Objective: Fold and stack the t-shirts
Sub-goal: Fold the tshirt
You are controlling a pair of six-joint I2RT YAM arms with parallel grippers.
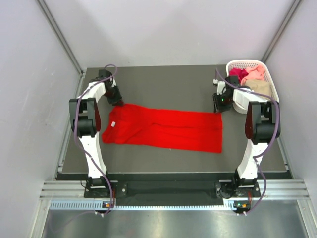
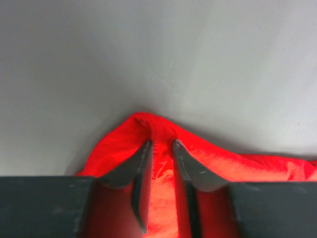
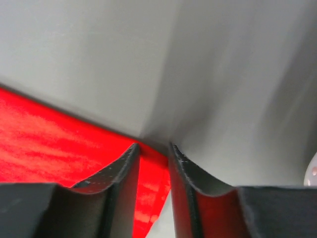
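Jaws of the left gripper (image 2: 162,145) stand close together, pinching a raised ridge of the red t-shirt (image 1: 163,130) between their tips. In the left wrist view the cloth peaks up just beyond the tips and falls away on either side. The jaws of the right gripper (image 3: 152,148) are also close together, with a narrow gap that sits astride a corner of the same shirt. That corner lies flat beneath them, and I cannot tell whether they clamp it or only stand over it.

The red t-shirt is spread as a long band across the middle of the worktop (image 1: 168,84), running from near the left edge to well short of the right edge. Its small white neck label (image 1: 113,124) is at the left end. The left gripper is at the shirt's far left corner and the right gripper is at its far right corner.

A white lattice basket (image 1: 270,77) stands at the far right corner of the worktop, just behind the right arm. Crumpled inside it are a magenta t-shirt (image 1: 237,74), a pale pink t-shirt (image 1: 255,74) and a tan t-shirt (image 1: 261,88).
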